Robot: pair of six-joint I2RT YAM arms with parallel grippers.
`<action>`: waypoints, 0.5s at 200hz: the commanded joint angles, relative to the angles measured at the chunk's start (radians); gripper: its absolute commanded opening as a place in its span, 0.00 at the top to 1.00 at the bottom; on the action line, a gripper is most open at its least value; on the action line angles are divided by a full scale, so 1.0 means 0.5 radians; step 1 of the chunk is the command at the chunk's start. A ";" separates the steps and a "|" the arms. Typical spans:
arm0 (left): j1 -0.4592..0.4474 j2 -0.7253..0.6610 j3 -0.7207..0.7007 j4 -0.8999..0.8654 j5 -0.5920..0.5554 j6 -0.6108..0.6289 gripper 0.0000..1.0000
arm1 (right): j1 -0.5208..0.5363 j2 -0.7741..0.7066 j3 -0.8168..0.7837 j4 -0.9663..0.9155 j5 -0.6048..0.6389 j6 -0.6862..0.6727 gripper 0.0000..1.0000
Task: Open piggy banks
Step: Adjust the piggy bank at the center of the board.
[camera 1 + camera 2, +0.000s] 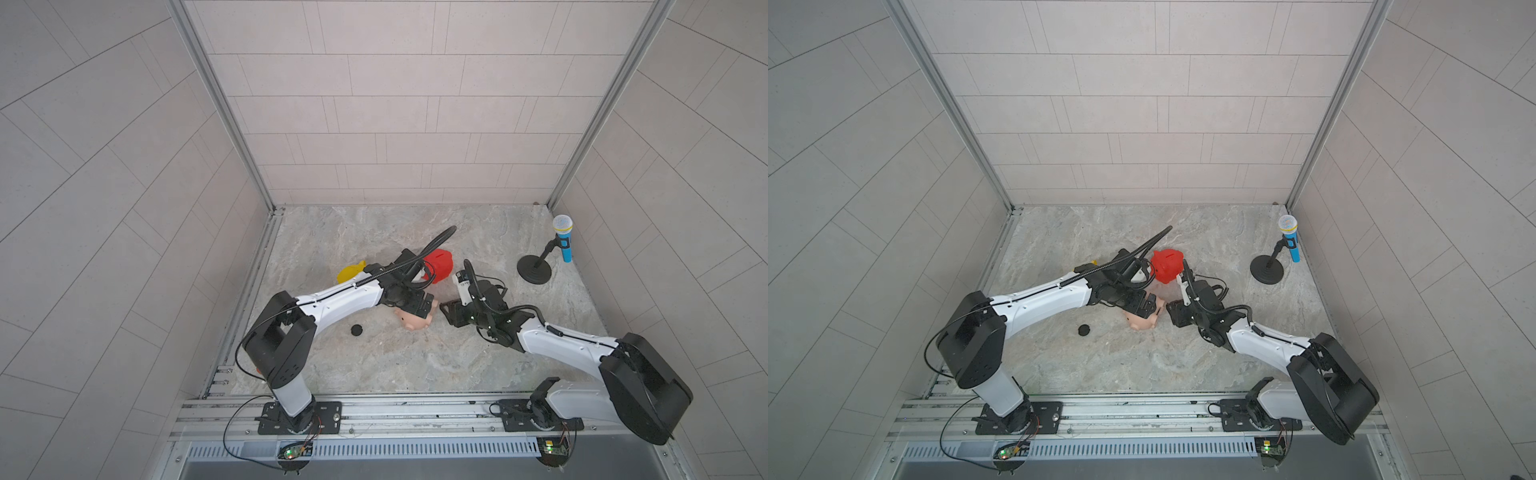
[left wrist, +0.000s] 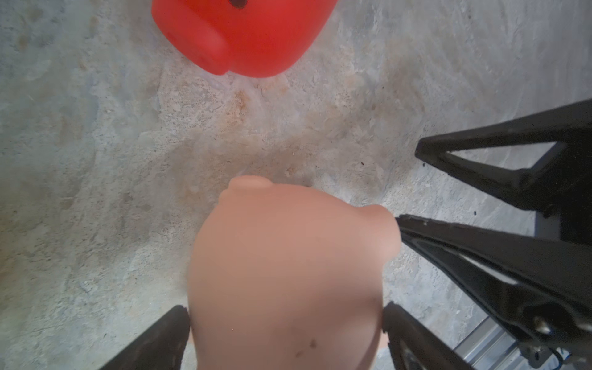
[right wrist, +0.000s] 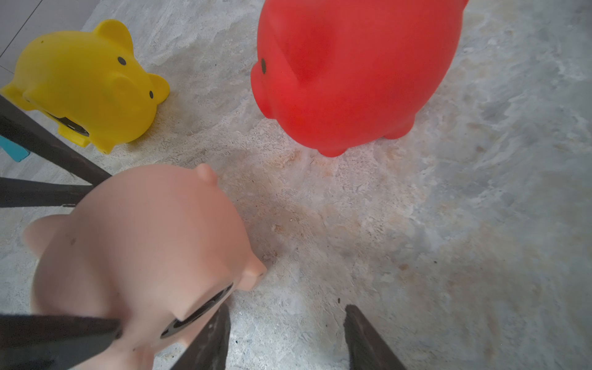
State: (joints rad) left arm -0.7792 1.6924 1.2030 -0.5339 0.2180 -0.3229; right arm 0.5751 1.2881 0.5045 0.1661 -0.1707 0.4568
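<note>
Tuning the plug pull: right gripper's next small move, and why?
Probably shift the right gripper so the pink pig's belly plug sits between its fingers: it's open, empty, the plug just outside one finger, while the left gripper holds the pig.

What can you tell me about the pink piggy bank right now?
The pink piggy bank is smooth, matte, pale pink plastic, rounded with small stubby nubs. It is tipped on its side near the middle of the table, its black belly plug in place and facing the right gripper, whose open fingers are right beside the plug. The left gripper appears to hold it, one finger against each flank.
</note>
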 commanded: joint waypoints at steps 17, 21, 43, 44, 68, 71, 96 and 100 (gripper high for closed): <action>-0.037 0.102 0.122 -0.094 -0.100 0.030 0.00 | -0.005 0.033 0.020 0.039 -0.051 0.034 0.43; -0.035 0.109 0.135 -0.102 -0.112 0.022 0.00 | -0.006 0.030 0.021 0.037 -0.054 0.034 0.43; -0.037 0.166 0.212 -0.175 -0.160 0.018 0.00 | -0.006 0.027 0.022 0.029 -0.054 0.034 0.43; -0.037 0.168 0.216 -0.178 -0.161 0.019 0.00 | -0.006 0.026 0.022 0.029 -0.054 0.034 0.43; -0.043 0.198 0.268 -0.262 -0.194 0.052 0.00 | -0.004 0.032 0.023 0.037 -0.057 0.037 0.43; -0.045 0.201 0.273 -0.272 -0.203 0.055 0.00 | -0.006 0.033 0.023 0.039 -0.057 0.037 0.43; -0.048 0.211 0.307 -0.332 -0.227 0.072 0.00 | -0.007 0.052 0.033 0.060 -0.068 0.044 0.43; -0.049 0.212 0.313 -0.341 -0.228 0.074 0.00 | -0.006 0.057 0.036 0.063 -0.070 0.044 0.43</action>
State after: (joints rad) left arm -0.7986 1.7794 1.3308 -0.6262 0.1486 -0.3111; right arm 0.5751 1.3029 0.5045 0.1757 -0.1993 0.4686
